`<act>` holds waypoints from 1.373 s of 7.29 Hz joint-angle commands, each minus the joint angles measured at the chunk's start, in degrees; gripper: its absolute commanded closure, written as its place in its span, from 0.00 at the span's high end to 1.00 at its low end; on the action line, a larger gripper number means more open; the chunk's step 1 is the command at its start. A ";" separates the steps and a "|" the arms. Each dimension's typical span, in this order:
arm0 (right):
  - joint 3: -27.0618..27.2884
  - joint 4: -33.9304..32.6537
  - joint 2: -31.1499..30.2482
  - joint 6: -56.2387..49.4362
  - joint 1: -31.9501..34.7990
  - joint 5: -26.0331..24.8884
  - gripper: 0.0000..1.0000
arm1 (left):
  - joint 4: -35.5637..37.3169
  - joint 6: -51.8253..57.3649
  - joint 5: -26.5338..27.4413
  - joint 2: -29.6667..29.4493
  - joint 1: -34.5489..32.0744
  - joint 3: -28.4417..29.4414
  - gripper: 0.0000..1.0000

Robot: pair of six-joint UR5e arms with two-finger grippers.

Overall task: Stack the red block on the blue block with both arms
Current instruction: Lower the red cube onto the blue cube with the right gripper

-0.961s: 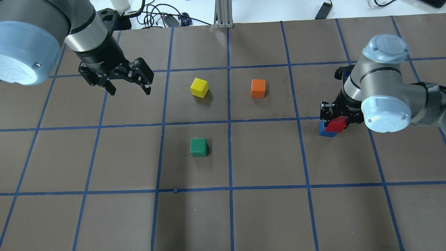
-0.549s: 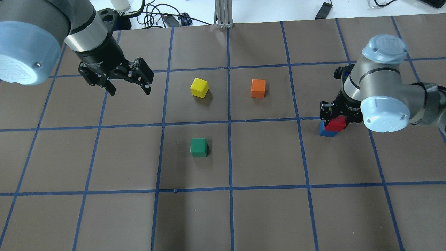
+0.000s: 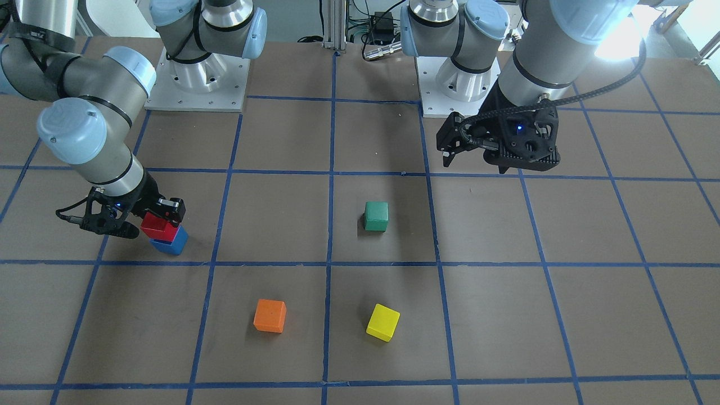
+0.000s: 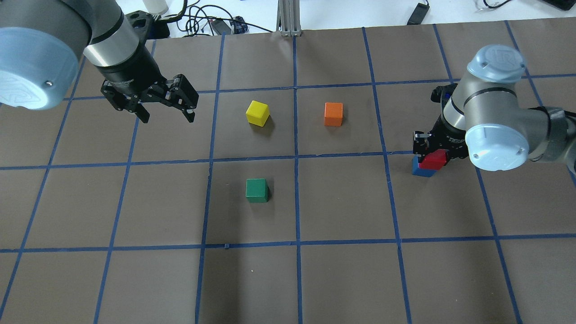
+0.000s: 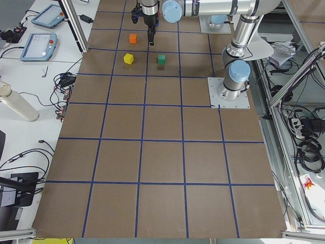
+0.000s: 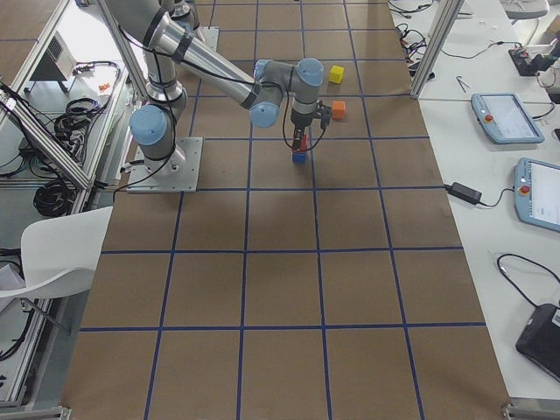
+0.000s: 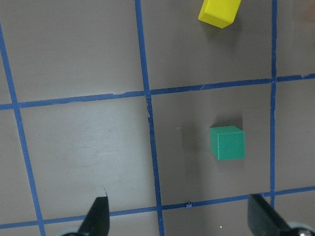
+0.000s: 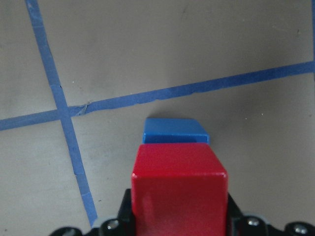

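Note:
My right gripper is shut on the red block and holds it on or just above the blue block, shifted a little off its centre. I cannot tell whether the two blocks touch. The front view shows the red block over the blue block. In the right wrist view the red block sits between the jaws, with the blue block showing just beyond it. My left gripper is open and empty, hovering over the far left of the table, far from both blocks.
A yellow cube and an orange cube sit in the far middle squares. A green cube sits nearer, in the middle, and also shows in the left wrist view. Blue tape lines grid the brown table.
Almost nothing: the right arm has shifted very slightly, with the red block still held over the blue block. The left arm has not moved.

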 commanded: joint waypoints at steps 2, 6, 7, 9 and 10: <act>0.00 -0.04 0.03 0.09 0.06 0.00 0.48 | 0.00 0.00 0.00 0.00 0.00 0.06 1.00; -0.09 -0.13 0.12 0.00 0.06 0.00 0.53 | 0.00 0.00 0.00 0.00 0.00 0.06 1.00; -0.09 -0.21 0.47 0.00 -0.03 0.00 0.54 | 0.00 0.00 0.00 0.09 0.00 -0.03 1.00; 0.00 -3.28 1.09 -0.09 0.06 -0.17 0.58 | 0.00 0.00 0.00 0.09 0.00 -0.03 1.00; 0.09 -3.20 1.00 -0.09 -0.03 -0.09 0.60 | 0.00 0.00 0.00 0.09 0.00 -0.03 1.00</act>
